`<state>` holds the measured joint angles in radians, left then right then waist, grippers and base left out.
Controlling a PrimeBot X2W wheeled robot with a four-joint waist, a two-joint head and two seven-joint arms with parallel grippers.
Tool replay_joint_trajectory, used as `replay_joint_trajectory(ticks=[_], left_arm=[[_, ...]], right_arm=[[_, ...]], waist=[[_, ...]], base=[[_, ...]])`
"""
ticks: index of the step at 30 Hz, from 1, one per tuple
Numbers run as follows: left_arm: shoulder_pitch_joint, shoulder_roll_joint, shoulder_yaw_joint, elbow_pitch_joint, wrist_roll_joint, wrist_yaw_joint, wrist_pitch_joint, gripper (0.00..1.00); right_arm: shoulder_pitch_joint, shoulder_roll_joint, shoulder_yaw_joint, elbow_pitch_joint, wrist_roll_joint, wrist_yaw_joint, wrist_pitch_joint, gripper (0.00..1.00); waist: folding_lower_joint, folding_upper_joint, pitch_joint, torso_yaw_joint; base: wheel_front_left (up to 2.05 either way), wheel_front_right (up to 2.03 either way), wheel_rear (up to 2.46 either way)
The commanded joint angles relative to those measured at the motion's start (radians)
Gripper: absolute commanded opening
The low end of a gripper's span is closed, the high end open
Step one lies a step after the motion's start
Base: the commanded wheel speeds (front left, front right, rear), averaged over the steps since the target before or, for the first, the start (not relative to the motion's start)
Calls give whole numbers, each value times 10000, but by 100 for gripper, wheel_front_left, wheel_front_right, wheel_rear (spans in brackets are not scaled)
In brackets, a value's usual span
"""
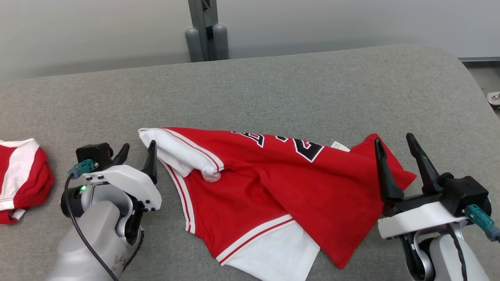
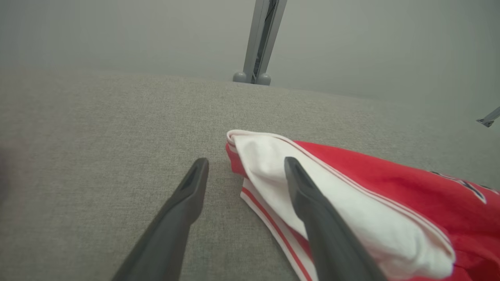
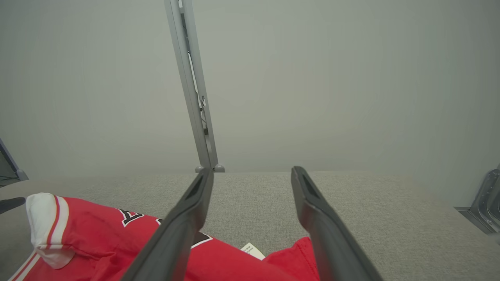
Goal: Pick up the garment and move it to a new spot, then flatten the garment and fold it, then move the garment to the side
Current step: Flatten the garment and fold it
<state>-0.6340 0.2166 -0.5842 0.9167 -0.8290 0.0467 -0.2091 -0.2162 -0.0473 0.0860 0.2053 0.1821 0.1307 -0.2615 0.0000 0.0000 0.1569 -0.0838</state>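
While the red and white garment (image 1: 273, 187) lies crumpled and partly folded over itself near the front of the grey fabric-covered desk (image 1: 312, 86), both end effectors stand with their 2 fingers apart, holding nothing. The head view sets the left end effector (image 1: 139, 144) just beside the garment's white folded corner and the right end effector (image 1: 393, 138) over its red right-hand corner. It also takes in a second red and white cloth (image 1: 21, 175) at the desk's left edge, well apart from the garment. Closer in, the left wrist view puts 1 finger (image 2: 312, 203) over the white fabric and the other above bare desk; whether either touches is hard to tell. The right wrist view brings out a small white tag (image 3: 253, 250) between its fingers and a grey post (image 3: 195, 97) beyond the desk.
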Motion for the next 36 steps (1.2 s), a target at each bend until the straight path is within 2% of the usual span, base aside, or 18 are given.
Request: replay_joint_trajectory(ticks=[1, 5, 9, 15, 19, 22, 26, 29, 36], left_arm=[[-142, -26, 152, 77, -114, -112, -225, 100], [-247, -46, 538, -157, -15, -185, -517, 100], [-207, 192, 1208, -1201, 476, -5, -575, 100], [1644, 142, 2965, -4412, 2310, 119, -557, 100], [3226, -123, 3532, -5942, 3658, -15, -559, 100], [4334, -525, 3904, -6750, 4380, -137, -558, 100], [5562, -1075, 4359, -7482, 5172, -337, -559, 100], [6160, -1434, 4690, -7817, 5374, -418, -561, 100], [6383, -1635, 4904, -7937, 5766, -639, -561, 100]], right_arm=[[-11, -58, -37, 19, -82, 1, -48, 100], [44, -58, -153, 9, -219, 1, -48, 100], [62, -55, -255, -151, -331, 1, -48, 100], [311, -56, -357, -427, -586, 1, -48, 100], [678, -60, -374, -538, -763, 1, -48, 100], [1001, -58, -451, -617, -812, 1, -48, 100], [1466, -57, -576, -710, -818, 1, -47, 100], [1690, -57, -605, -721, -815, 1, -48, 100], [1705, -58, -439, -666, -892, 1, -48, 100]], waist=[[0, 0, -60, 107], [0, 0, -228, 314], [0, 0, -328, 481], [0, 0, -619, 777], [0, 0, -909, 920], [0, 0, -1145, 997], [0, 0, -1379, 1097], [0, 0, -1439, 1145], [0, 0, -1398, 1184]], base=[[0, 0, 0], [0, 0, 0], [0, 0, 0], [0, 0, 0], [0, 0, 0], [0, 0, 0], [0, 0, 0], [0, 0, 0], [0, 0, 0]])
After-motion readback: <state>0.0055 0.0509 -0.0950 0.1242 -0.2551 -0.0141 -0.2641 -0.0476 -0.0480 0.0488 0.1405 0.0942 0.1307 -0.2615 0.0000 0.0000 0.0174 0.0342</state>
